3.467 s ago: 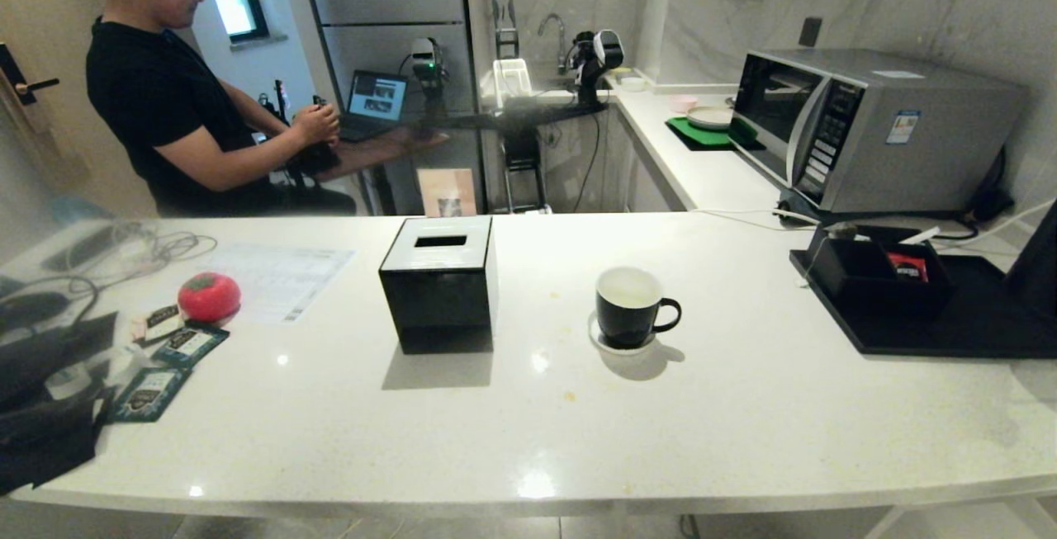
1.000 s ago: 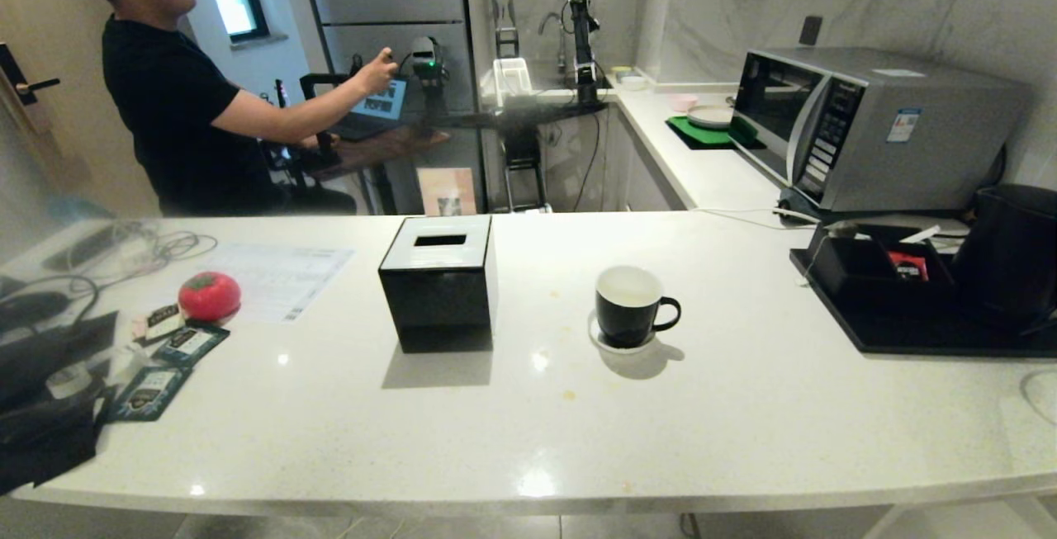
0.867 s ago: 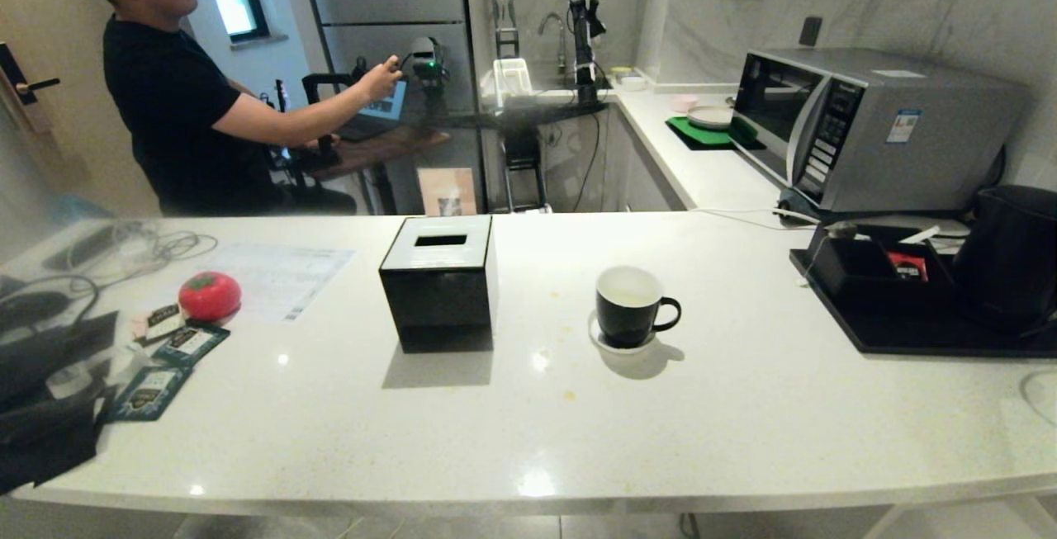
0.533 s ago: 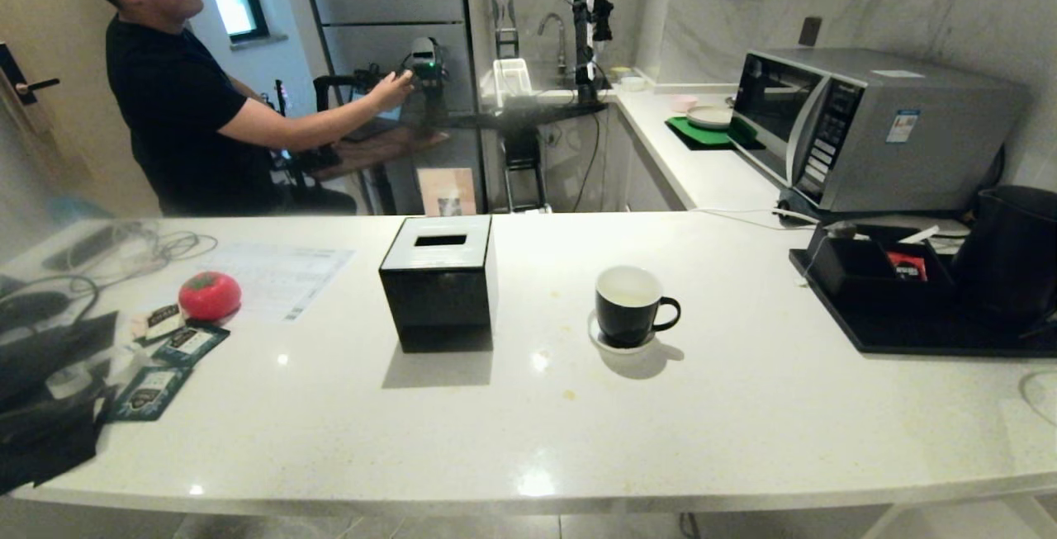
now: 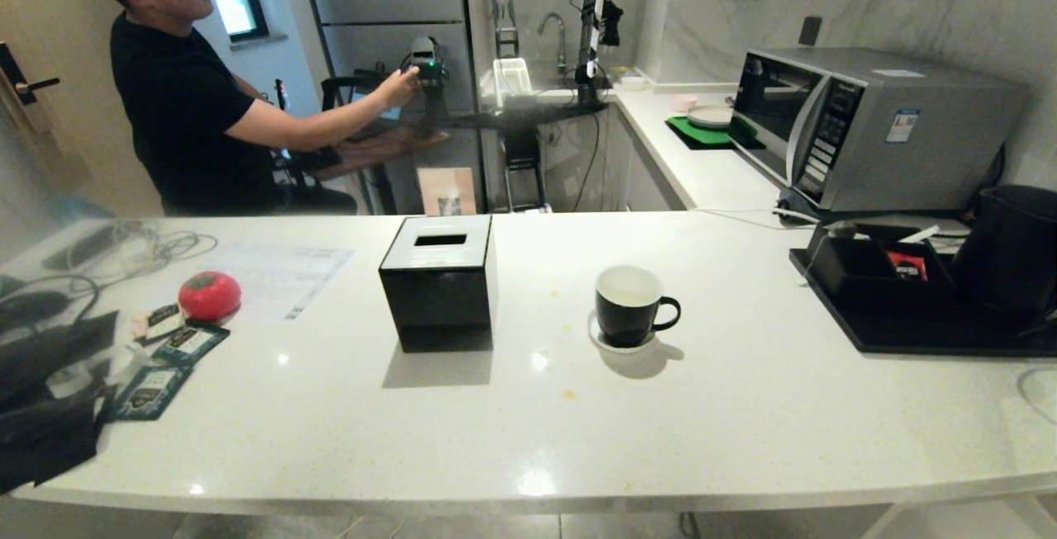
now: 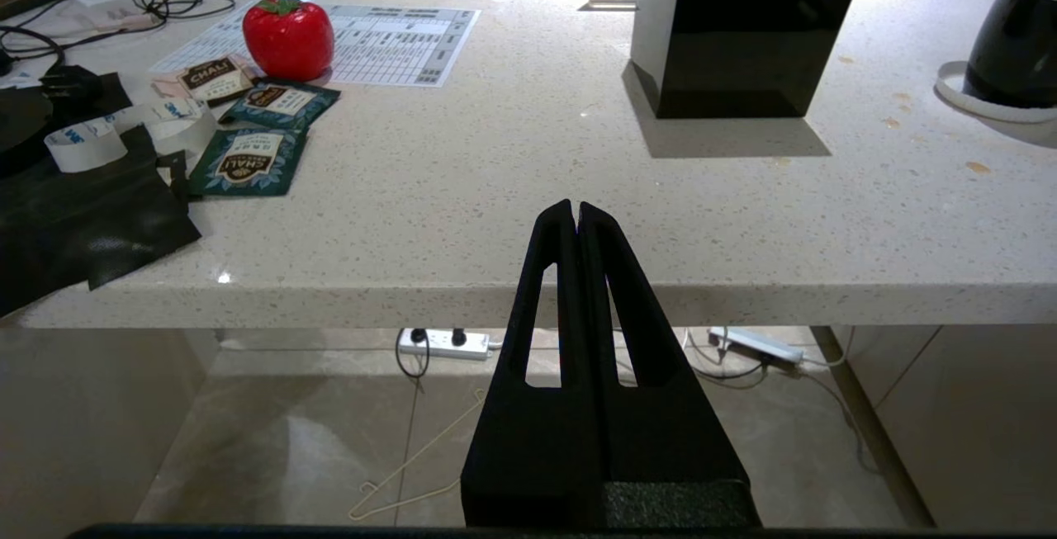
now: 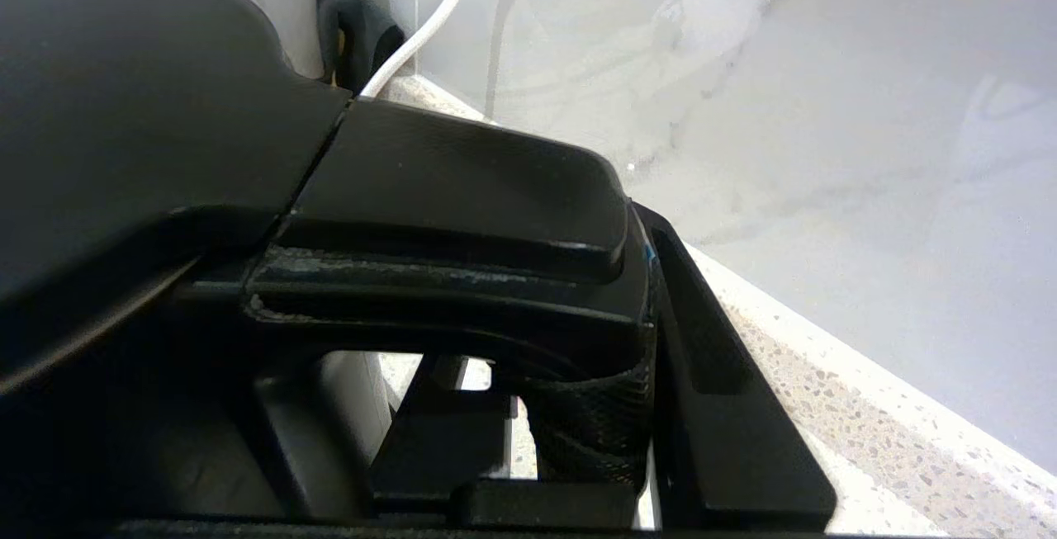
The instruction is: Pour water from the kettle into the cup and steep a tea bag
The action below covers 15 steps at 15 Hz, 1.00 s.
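Head view. We list a white speckled stone counter (image 5: 743, 423). At its centre stands the glossy black cup (image 5: 629, 306) with a white interior, on a small white round saucer (image 5: 596, 336), loop handle turned to our right. Just left of it stands a black cube-shaped box (image 5: 440, 285) with a slot on top. Far right, a flat black tray (image 5: 933, 333) carries the matte black rounded kettle (image 5: 1011, 252) and a black open holder (image 5: 875, 271) with a small red packet (image 5: 907, 267). Behind the tray stands a silver microwave oven (image 5: 867, 128). Far left lie a red tomato-shaped object (image 5: 209, 295), flat dark teal printed sachets (image 5: 169, 366) and a printed paper sheet (image 5: 277, 271). A person in a black shirt (image 5: 177, 101) reaches toward equipment behind the counter. Neither of our arms shows here.

Left wrist view. Our left gripper (image 6: 575, 217) points level toward the counter, its black fingers pressed together, holding nothing.

Right wrist view. Our right gripper (image 7: 594, 407) sits around the kettle's black handle (image 7: 462, 209), one finger (image 7: 727, 407) on the handle's far side. We cannot tell whether the fingers press on it.
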Available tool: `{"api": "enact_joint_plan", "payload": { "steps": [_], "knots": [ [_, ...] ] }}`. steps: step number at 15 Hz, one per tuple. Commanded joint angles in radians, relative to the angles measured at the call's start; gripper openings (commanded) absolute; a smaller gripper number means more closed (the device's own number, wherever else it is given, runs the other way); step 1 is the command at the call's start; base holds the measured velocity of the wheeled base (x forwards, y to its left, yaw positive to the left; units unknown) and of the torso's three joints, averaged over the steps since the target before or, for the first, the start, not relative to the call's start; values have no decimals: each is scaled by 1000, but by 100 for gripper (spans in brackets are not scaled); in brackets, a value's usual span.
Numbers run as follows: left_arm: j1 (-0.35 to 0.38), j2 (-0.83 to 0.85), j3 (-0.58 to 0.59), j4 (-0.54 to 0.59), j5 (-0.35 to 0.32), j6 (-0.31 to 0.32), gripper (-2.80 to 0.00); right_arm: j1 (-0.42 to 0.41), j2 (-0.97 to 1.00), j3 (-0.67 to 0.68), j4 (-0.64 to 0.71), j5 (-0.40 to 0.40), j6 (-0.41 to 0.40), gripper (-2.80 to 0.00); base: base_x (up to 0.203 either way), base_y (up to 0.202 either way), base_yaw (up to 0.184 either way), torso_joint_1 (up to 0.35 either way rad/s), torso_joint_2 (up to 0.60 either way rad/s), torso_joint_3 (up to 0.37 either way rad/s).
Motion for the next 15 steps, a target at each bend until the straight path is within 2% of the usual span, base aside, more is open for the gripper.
{"api": "enact_joint_plan", "payload": {
  "steps": [1,9,15],
  "knots": [
    [0,0,0,0,0,0,-280,2,0,2,-7,0,-3,0,0,0,0,0,0,0],
    [0,0,0,0,0,0,-280,0,-12,22,-12,0,-3,0,0,0,0,0,0,0],
    [0,0,0,0,0,0,-280,0,-85,142,-19,0,-6,0,0,0,0,0,0,0]
  ]
}}
